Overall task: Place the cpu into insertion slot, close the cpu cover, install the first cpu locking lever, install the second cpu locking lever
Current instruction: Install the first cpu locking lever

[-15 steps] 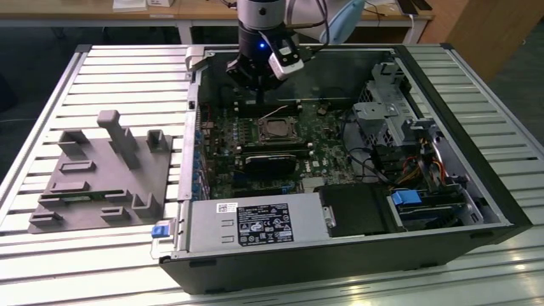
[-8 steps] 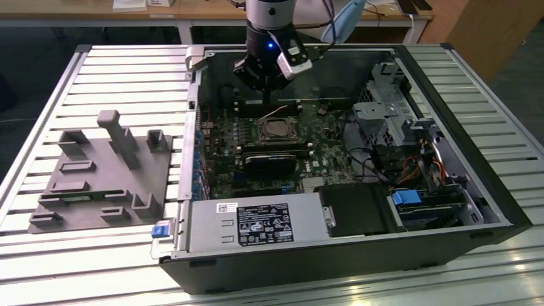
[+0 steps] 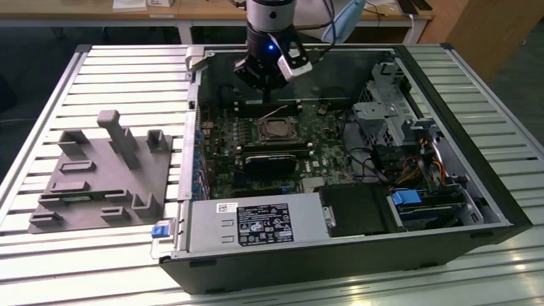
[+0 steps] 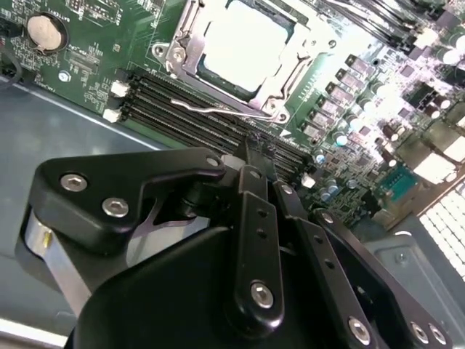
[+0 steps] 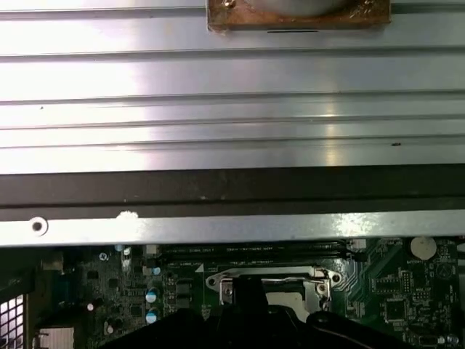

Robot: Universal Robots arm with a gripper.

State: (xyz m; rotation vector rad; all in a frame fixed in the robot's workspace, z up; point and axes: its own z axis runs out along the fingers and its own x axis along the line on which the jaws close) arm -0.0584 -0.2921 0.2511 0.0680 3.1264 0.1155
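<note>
Clenched and empty, the gripper [image 4: 252,147] hangs over the memory slots [image 4: 174,98] by the motherboard's [image 4: 87,73] far edge, as the exterior view has it. Its black fingers [image 4: 256,218] are pressed together with nothing between them. Just past their tips, in the second wrist view, a silver wire lever [image 4: 218,110] runs along the socket's side; whether it is latched is hard to make out. Beyond it the cpu [image 4: 243,43] sits in the insertion slot [image 3: 292,132], its pale top glaring, with the cpu cover [image 4: 178,51] lying flat around it. In the first wrist view the gripper's dark bulk hides most of the socket, and the case wall [image 5: 218,225] and slatted tabletop [image 5: 218,73] rise behind. The exterior view adds the whole open computer case [image 3: 476,210], mid-tabletop, and a grey fixture [image 3: 102,172] close beside it, toward the tabletop's edge at the exterior view's left.
</note>
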